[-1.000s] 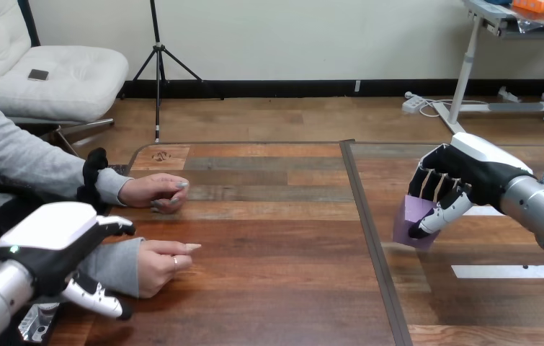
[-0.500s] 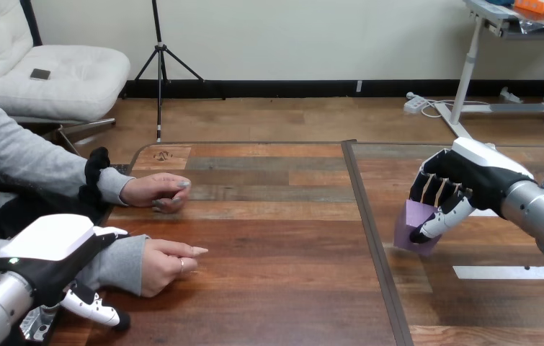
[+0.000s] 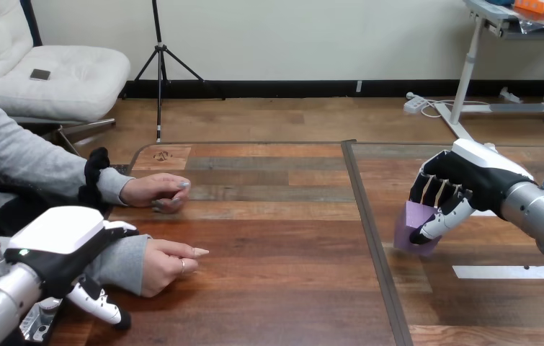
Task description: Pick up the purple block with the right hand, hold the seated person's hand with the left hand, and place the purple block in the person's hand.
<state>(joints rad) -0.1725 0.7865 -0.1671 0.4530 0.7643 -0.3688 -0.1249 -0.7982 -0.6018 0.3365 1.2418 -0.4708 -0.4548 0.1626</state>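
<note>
Head view: boxy purple block (image 3: 409,216), R hand (image 3: 470,176)

We see a wooden table (image 3: 276,288) of mixed brown planks across the lower half of the frame. A dark seam (image 3: 369,238) crosses it from the upper middle down to the bottom edge, right of centre. At lower right a white strip (image 3: 510,272) lies flat on the wood, and a short strip (image 3: 482,213) shows above it. Near the table's upper left corner sits a small dark mark (image 3: 161,155).
</note>
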